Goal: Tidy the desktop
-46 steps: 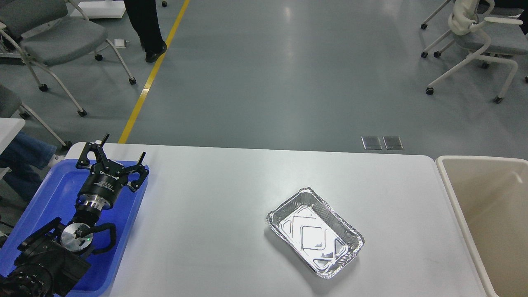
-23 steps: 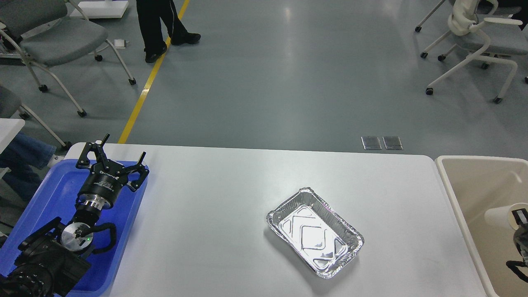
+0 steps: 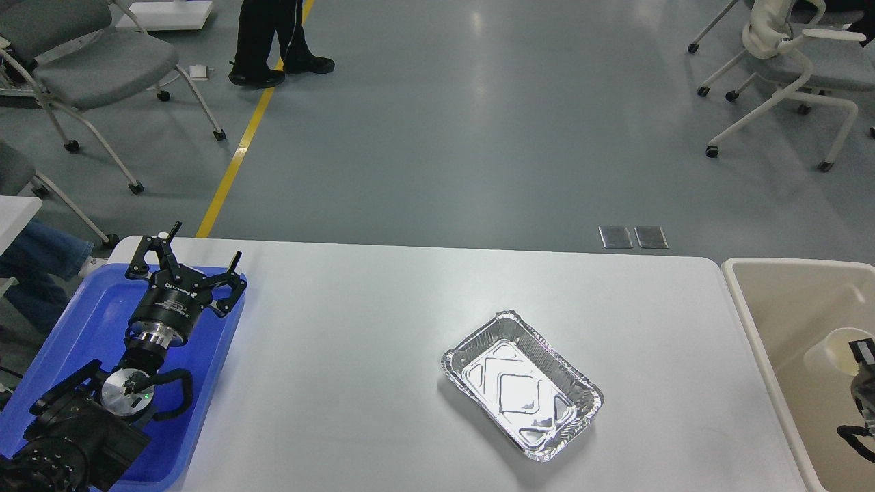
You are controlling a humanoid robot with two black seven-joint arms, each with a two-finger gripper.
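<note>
Since a moment ago, the white cup [image 3: 830,348] has tipped a little over the beige bin [image 3: 786,328], with the right gripper [image 3: 863,372] at it, though I cannot tell how its fingers sit. Across the middle lies the big tabletop [image 3: 376,342], with a shiny foil tray [image 3: 523,383] resting on it. Over the blue tray [image 3: 82,321], the left gripper [image 3: 199,256] hangs with its fingers wide apart and holding nothing.

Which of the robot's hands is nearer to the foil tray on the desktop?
Right, narrowly. The right hand is at the frame's right edge over the beige bin, letting go of a white cup. The left hand hangs over the blue tray, left of the foil tray.
</note>
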